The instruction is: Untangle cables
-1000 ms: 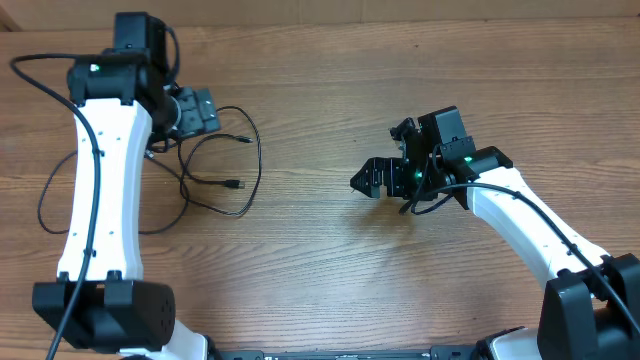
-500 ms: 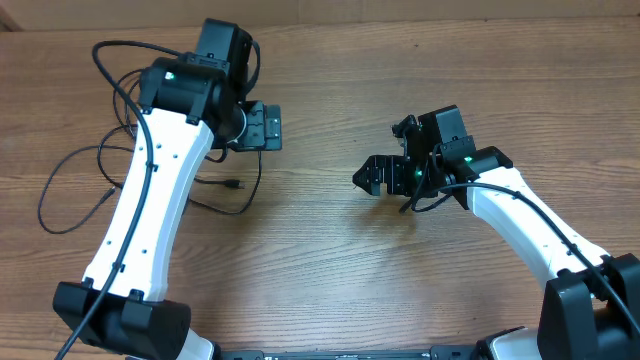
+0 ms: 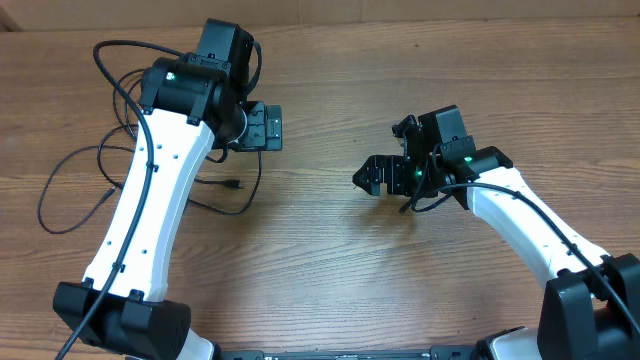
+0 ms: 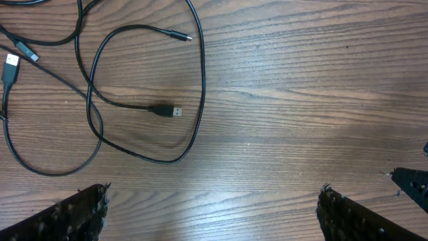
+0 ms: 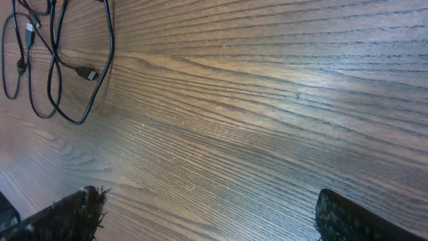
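The cables [image 4: 164,110] lie in loose, crossing loops on the far left part of the table [image 3: 330,270], partly hidden under the left arm [image 3: 150,200] in the overhead view. The left gripper [image 3: 270,128] hangs just right of the loops, fingers wide apart and holding nothing. The right gripper [image 3: 368,178] is well apart to the right, near the table's middle, pointing left, its fingers also spread and empty.

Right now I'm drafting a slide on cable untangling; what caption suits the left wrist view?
Open left pincer above a wooden table, loosely looped thin black cables lying just ahead, untouched.
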Robot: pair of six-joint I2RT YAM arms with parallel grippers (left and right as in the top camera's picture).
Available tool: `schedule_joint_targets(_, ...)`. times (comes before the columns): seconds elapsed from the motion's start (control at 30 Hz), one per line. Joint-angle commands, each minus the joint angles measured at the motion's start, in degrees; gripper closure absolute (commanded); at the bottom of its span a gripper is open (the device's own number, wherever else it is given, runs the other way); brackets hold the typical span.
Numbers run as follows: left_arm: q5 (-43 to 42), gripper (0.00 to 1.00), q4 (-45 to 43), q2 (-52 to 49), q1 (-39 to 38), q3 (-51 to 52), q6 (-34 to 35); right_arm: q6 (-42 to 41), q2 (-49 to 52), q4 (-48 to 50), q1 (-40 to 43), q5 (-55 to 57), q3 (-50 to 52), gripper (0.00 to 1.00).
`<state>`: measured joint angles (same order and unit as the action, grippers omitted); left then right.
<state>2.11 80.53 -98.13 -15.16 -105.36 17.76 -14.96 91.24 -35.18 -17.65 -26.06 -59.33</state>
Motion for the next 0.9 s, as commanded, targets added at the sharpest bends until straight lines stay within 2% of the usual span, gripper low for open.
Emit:
schedule_joint_targets(0.0, -0.3, 0.0, -0.2, 0.9, -0.2, -0.5, -1.0, 0.2, 0.4, 0.4, 0.0, 0.6, 0.1, 0.0)
schedule_joint_targets(0.87, 1.5, 0.0, -0.2, 1.1, -0.2, -0.5, -1.1, 0.2, 0.4, 0.4, 0.0, 0.6, 0.1, 0.0)
